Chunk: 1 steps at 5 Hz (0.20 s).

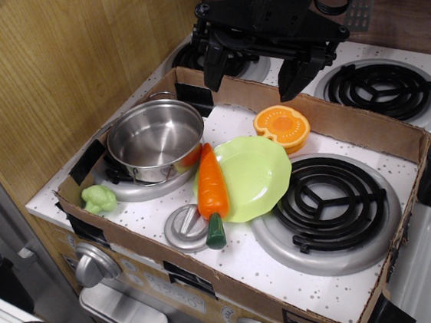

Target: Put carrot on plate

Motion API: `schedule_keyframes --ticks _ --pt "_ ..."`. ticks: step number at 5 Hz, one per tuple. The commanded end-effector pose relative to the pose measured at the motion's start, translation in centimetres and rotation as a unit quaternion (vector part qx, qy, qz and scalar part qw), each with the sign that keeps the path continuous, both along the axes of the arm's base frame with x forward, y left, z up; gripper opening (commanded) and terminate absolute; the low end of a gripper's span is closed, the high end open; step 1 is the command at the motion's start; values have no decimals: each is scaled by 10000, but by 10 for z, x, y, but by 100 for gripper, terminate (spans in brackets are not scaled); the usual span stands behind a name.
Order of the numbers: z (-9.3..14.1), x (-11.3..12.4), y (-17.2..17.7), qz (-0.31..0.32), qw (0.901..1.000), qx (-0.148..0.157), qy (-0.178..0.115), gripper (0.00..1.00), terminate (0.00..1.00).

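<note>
The orange carrot point(211, 183) lies along the left rim of the lime-green plate point(254, 174), its body partly on the plate edge and its dark green stem end point(215, 232) pointing toward the front, next to a grey lid. My black gripper point(253, 71) hangs open and empty above the back wall of the cardboard box, well behind and above the carrot and plate. Its two fingers point(293, 78) point down, spread wide apart.
A steel pot point(155, 139) stands left of the plate on a burner. A ridged orange half-fruit point(282, 126) sits behind the plate. A small grey lid point(185, 226) and a green toy point(99, 198) lie at front left. A black coil burner point(324, 202) is right of the plate. Cardboard walls point(350, 126) ring the area.
</note>
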<state>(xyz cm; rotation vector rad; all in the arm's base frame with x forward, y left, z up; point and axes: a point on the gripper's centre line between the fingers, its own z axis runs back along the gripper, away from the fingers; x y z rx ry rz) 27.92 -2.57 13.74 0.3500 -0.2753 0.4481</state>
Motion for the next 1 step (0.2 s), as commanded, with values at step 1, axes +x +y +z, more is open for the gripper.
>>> schedule_keyframes --ticks 1 --pt "19 8 -12 7 9997 -63 -237 100 100"
